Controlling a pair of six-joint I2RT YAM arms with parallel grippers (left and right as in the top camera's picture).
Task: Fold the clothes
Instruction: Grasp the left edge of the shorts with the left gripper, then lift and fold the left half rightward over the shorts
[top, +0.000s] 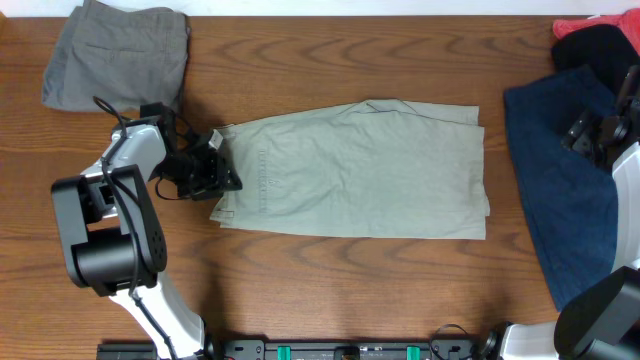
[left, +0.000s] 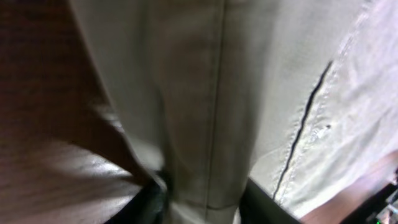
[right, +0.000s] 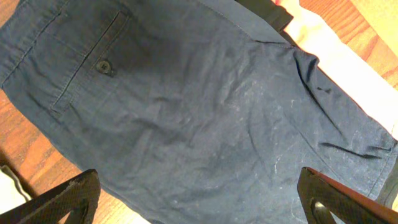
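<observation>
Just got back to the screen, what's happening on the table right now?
The left gripper is closing on the left edge of the khaki shorts, which lie flat mid-table. The right gripper hangs open over the navy shorts at the right side, holding nothing. A grey pair sits folded at the far left corner.

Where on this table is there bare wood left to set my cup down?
Bare wood runs along the far edge between the grey shorts and the black garment, and along the near edge below the khaki shorts. The right side is crowded by navy shorts.
</observation>
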